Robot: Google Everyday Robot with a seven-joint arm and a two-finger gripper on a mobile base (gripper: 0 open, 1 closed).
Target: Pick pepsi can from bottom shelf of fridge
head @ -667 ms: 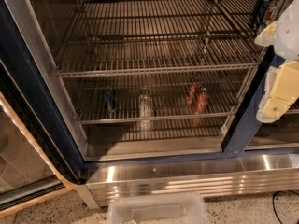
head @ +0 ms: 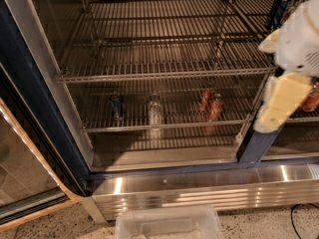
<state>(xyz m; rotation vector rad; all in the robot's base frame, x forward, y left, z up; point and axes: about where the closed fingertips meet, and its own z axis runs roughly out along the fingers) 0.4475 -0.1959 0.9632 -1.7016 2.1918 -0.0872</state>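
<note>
Camera view: fridge [head: 199, 190] door is open. The pepsi can [head: 116, 106] stands upright on the bottom shelf [head: 164, 126], left of the clear bottle [head: 155, 112] and apart from it. The red cans [head: 210, 103] are right of the bottle, about as far out as the pepsi.

The hand [head: 280, 103] hangs well right of the bottle, outside the shelf opening and in front of the blue divider post. It's open. It holds nothing that I can see.

Looks like the approach has started. To do it well:
- Swing left past the red cans and the bottle before going in.
- Enter below the upper rack [head: 164, 59] and above the bottom shelf's front rail.
- Come at the pepsi straight on and grip mid-body.

Main risk is clipping the bottle, which sits to the can's right. There's a plastic bin [head: 167, 225] on the floor below the bottle, so keep the arm clear of it.
</note>
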